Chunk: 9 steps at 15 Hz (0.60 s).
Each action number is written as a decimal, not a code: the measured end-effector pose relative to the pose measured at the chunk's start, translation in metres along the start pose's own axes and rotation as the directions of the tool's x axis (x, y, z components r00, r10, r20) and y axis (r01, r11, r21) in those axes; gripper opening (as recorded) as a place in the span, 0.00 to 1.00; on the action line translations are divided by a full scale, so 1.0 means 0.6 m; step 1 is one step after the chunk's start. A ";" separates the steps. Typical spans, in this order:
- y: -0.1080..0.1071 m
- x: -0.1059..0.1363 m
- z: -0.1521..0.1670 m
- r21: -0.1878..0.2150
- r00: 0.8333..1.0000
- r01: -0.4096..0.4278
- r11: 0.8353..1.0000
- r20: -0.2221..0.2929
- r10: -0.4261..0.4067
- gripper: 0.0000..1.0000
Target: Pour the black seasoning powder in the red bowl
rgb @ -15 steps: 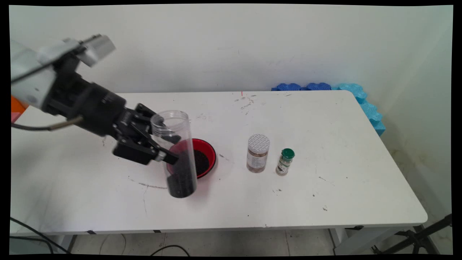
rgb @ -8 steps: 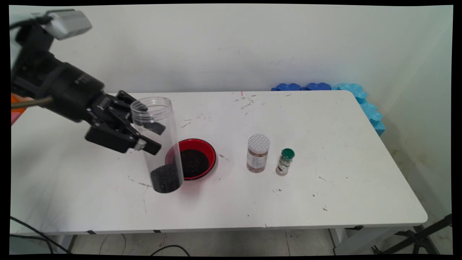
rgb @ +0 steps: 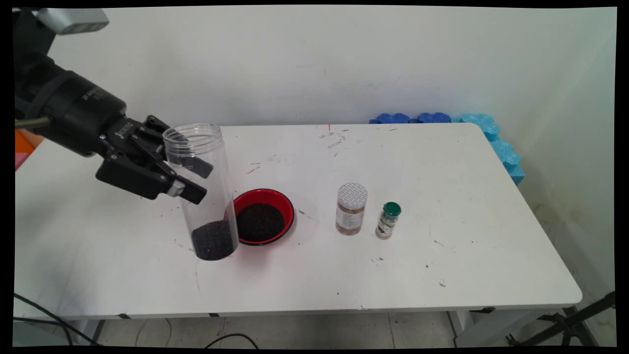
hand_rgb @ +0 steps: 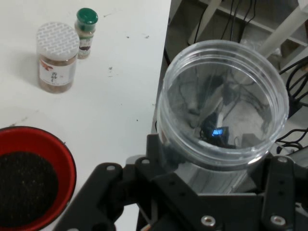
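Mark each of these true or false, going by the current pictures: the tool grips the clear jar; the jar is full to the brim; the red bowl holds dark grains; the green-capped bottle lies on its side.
1. The tool grips the clear jar. True.
2. The jar is full to the brim. False: dark grains fill only its bottom part.
3. The red bowl holds dark grains. True.
4. The green-capped bottle lies on its side. False: it stands upright beside the white-lidded jar.
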<state>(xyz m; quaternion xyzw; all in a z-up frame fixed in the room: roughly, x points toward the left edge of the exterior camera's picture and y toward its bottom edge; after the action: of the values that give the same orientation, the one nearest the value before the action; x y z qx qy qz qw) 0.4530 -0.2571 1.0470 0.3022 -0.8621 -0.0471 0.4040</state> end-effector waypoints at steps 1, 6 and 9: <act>0.000 0.000 -0.001 -0.005 1.000 0.001 1.000 0.002 -0.001 0.00; 0.000 0.000 -0.001 -0.037 1.000 0.002 0.999 0.019 -0.001 0.00; -0.005 -0.006 0.001 -0.053 0.999 0.024 0.998 0.034 -0.022 0.00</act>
<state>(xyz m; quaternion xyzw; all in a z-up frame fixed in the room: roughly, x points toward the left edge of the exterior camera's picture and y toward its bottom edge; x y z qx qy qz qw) 0.4555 -0.2576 1.0432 0.3002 -0.8637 -0.0798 0.3968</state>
